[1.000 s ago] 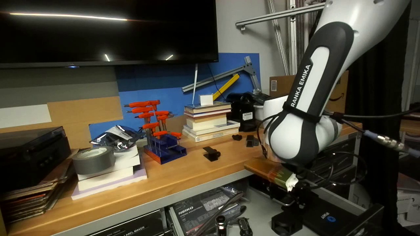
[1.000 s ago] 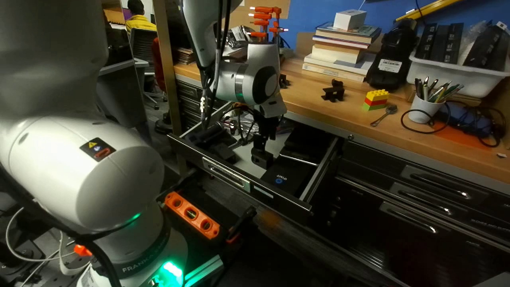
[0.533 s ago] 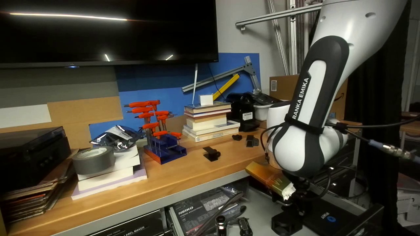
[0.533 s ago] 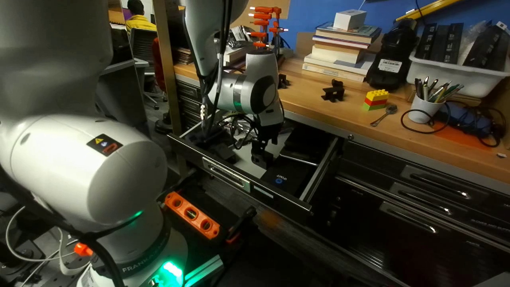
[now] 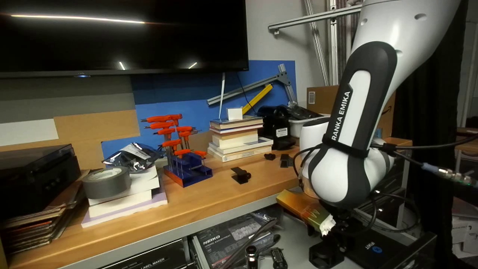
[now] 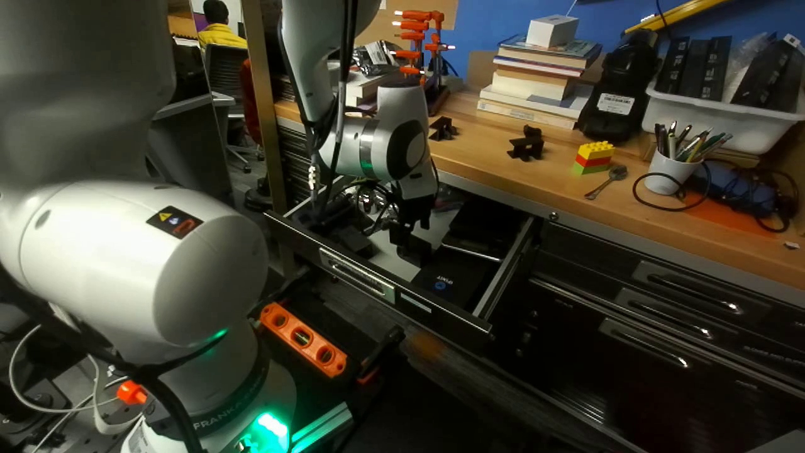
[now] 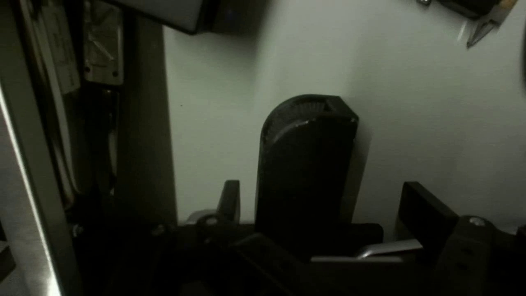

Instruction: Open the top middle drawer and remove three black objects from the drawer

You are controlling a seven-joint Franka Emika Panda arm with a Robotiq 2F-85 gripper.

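Bench, below front edge: top middle drawer extended | near drawer's front edge: round-ended black block | your gripper: released, jaws flanking block

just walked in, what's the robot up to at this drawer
A robot arm hangs over the top middle drawer, which stands open below the wooden worktop. Its gripper is open, and in the wrist view a chunky black object shows between its jaws with a gap on either side, so it isn't gripped yet; lifting it out is probably next. Small black pieces sit on the worktop, but whether they came from the drawer, the pictures don't show.
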